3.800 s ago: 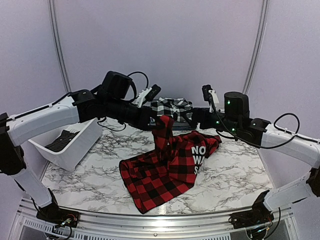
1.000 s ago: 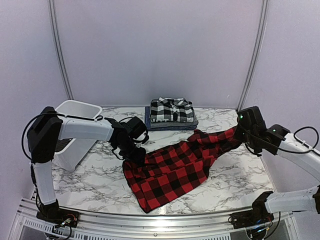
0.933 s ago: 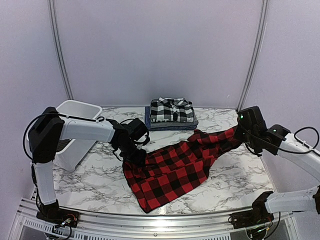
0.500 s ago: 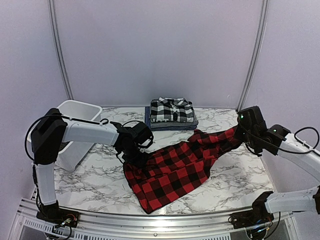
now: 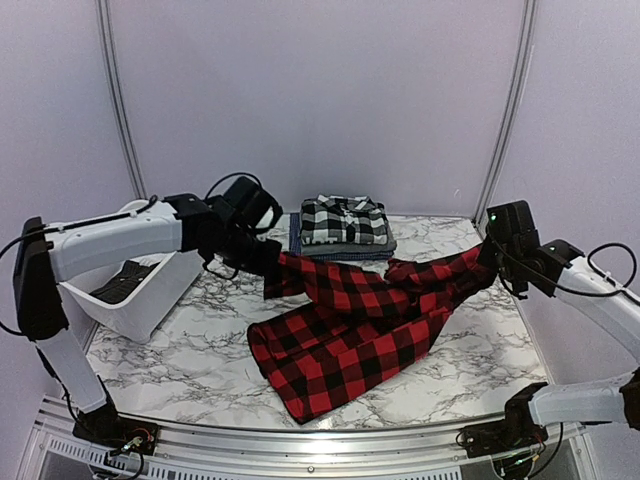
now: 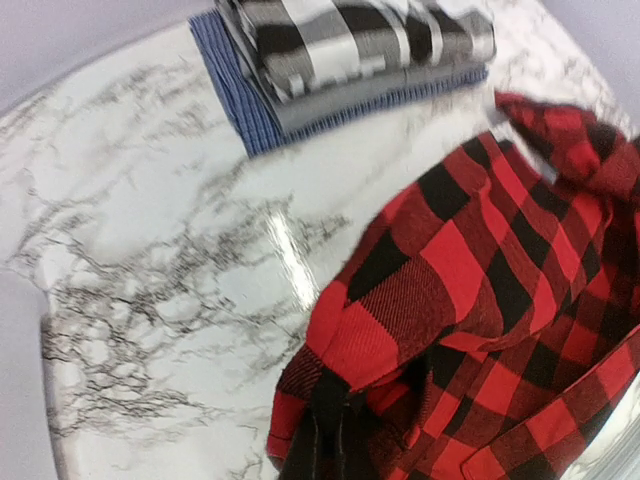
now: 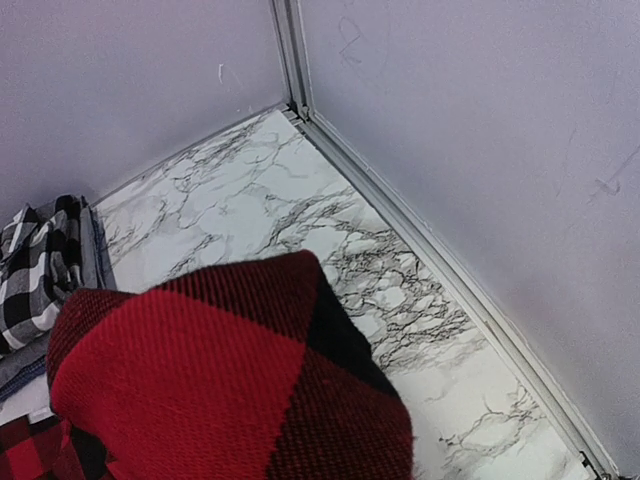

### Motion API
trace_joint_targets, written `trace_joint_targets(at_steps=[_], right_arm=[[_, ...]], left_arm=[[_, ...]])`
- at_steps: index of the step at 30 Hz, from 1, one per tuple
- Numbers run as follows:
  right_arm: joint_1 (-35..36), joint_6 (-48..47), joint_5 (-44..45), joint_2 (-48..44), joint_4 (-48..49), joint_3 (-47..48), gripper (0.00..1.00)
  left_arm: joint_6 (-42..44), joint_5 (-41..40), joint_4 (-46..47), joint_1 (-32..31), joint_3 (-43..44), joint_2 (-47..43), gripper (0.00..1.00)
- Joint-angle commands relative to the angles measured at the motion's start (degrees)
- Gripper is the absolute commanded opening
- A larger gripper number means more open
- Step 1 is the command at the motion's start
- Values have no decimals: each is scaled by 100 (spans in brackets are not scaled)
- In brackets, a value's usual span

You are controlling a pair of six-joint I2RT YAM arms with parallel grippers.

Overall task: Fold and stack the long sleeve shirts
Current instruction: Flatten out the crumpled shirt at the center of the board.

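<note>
Red shirt lies mid-bench, with one edge lifted and stretched between both arms. Left pincer pinches it at 10 o'clock, right pincer at 2 o'clock. Right's fingers are buried in cloth, but the tension says clamped. Spread probably flattens it for folding. Folded stack sits at 12.

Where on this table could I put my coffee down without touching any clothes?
Bare marble lies between the white tub and the red check shirt, and at the near right corner. The middle and the back stack are crowded.
</note>
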Motion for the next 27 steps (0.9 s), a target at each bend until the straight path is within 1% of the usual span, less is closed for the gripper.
trace_joint_targets(at_steps=[1,4,8,10,15,18,23,27], right_arm=[[-541,-370,-198,172,322,444,0],[-960,-551,-428,299,434,573,0],[-1709,-822,-886,504,655,757,0],[-2034,-902,-1057,650,673,907,0],[-2744,-1093,-1309,978,718,1253,0],[-2851,-1217,-1320,1216,709,1570,0],[-2852,-1462,-1358,1710,575,2108,0],[-2852,-1651,-1497,1991,545,2308,0]], left_arm=[[-81,-525,-389,482,475,-635,0],[59,-692,-627,962,994,-750,0],[265,-991,-1087,1652,2027,-564,0],[287,-1022,-1208,2043,2552,-472,0],[213,-937,-1463,2839,3340,-203,0],[127,-661,-1488,3188,3579,-70,0],[124,-589,-1540,3340,3875,235,0],[23,-505,-1565,3521,4098,379,0]])
